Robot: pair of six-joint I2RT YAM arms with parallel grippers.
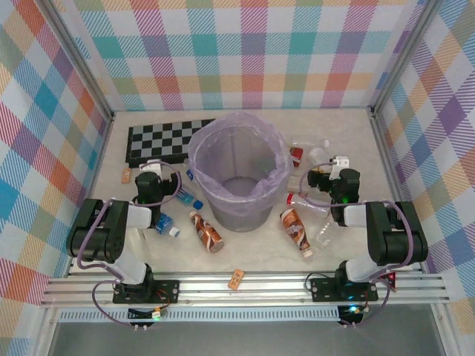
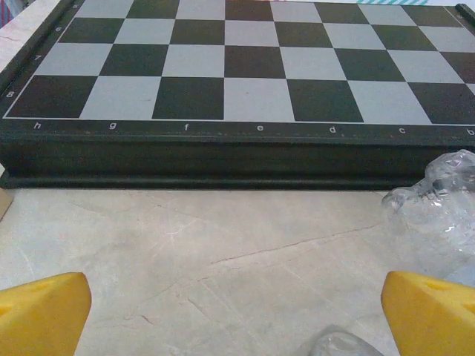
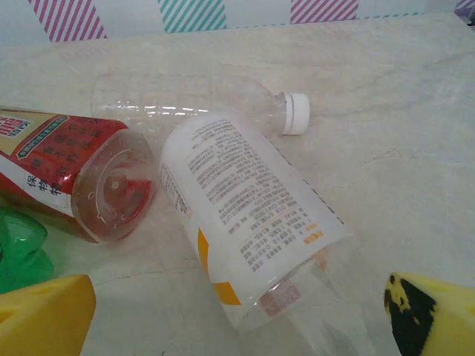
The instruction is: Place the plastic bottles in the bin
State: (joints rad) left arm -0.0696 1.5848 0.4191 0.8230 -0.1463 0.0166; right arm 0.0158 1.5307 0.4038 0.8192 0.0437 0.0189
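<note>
The bin [image 1: 237,178], a grey bucket with a lilac liner, stands mid-table. Plastic bottles lie around it: blue-capped ones [image 1: 185,198] [image 1: 165,225] at its left, brown-labelled ones [image 1: 206,231] [image 1: 297,231] in front. My left gripper [image 1: 152,167] [image 2: 237,319] is open over bare table, and a crumpled clear bottle [image 2: 445,215] lies by its right finger. My right gripper [image 1: 328,167] [image 3: 241,319] is open around the near end of a white-labelled bottle [image 3: 245,200]. Beyond that lie a white-capped clear bottle [image 3: 193,100], a red-labelled bottle [image 3: 67,163] and a green one [image 3: 18,252].
A black-and-white chequered board [image 1: 167,141] [image 2: 237,81] lies at the back left, right in front of my left gripper. Tan blocks [image 1: 126,175] [image 1: 236,279] lie at the left and at the front edge. Chequered walls close in the table on three sides.
</note>
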